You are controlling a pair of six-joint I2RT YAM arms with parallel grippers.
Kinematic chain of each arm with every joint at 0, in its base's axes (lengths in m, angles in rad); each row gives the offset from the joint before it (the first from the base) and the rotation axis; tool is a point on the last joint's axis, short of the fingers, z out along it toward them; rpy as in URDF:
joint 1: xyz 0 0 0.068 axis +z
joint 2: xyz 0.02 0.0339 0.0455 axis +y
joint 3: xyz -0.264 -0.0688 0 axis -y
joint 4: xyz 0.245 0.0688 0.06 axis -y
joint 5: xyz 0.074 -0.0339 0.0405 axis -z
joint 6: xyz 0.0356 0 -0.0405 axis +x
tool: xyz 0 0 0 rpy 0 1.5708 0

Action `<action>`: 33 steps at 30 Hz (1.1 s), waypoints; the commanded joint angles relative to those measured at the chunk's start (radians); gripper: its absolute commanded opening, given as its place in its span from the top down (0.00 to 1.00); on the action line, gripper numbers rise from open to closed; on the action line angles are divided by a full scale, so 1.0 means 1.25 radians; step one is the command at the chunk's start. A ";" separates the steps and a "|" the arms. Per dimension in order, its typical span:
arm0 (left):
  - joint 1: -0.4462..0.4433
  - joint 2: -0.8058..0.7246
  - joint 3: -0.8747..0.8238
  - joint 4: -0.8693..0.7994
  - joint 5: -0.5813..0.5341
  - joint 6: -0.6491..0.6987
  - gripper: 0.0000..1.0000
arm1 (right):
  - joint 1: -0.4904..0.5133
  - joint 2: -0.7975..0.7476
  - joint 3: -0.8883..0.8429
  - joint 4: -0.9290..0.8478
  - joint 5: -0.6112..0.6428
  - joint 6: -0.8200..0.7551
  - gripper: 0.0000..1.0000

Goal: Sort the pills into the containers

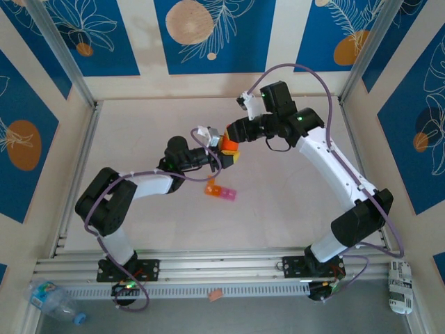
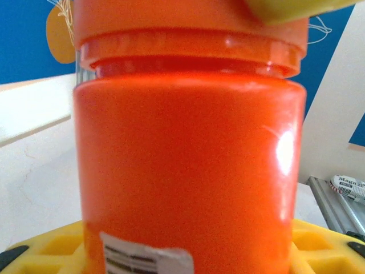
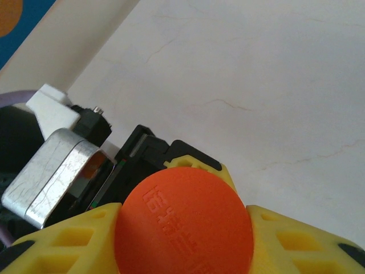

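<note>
So we're at the opening step. The left gripper point(image 2: 188, 251) is clamped on the body of the orange bottle point(image 2: 188, 171), with a yellow finger on each side at the bottom of its own camera. The right gripper point(image 3: 182, 242) comes in from the far side, and its 2 yellow fingers point(image 3: 296, 240) sit tight against the cap point(image 3: 182, 220), so we'd call that a grip on the cap.

The containers point(image 1: 221, 191), 2 orange cubes and 2 pink ones joined in a strip, lie on the worktop point(image 1: 292, 209) just on the near side of the 2 grippers and lower down. Neither gripper is touching them.

Our guess is the pills are inside the bottle, so sorting hasn't begun. Next we'd have the right gripper twist the cap off while the left holds the bottle steady and upright. If the left grip slips, the whole bottle just spins.

View differences:
- The top camera gives us the strip and how both arms meet.
- The left wrist camera shows the bottle's label and the ridge under the cap.
- The right wrist camera shows the raised lettering on top of the cap, plus the left gripper's black and metal body behind it.
</note>
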 commanded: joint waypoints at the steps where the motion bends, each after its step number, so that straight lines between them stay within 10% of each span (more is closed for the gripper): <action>1: 0.000 -0.007 0.037 0.082 -0.003 -0.007 1.00 | 0.046 0.008 -0.047 -0.045 0.068 0.149 0.59; 13: 0.000 0.001 0.035 0.082 -0.011 -0.002 1.00 | 0.158 -0.009 -0.080 -0.036 0.302 0.338 0.58; 33: 0.001 0.010 0.028 0.091 -0.006 -0.006 1.00 | 0.037 -0.087 0.079 -0.062 0.097 0.206 0.06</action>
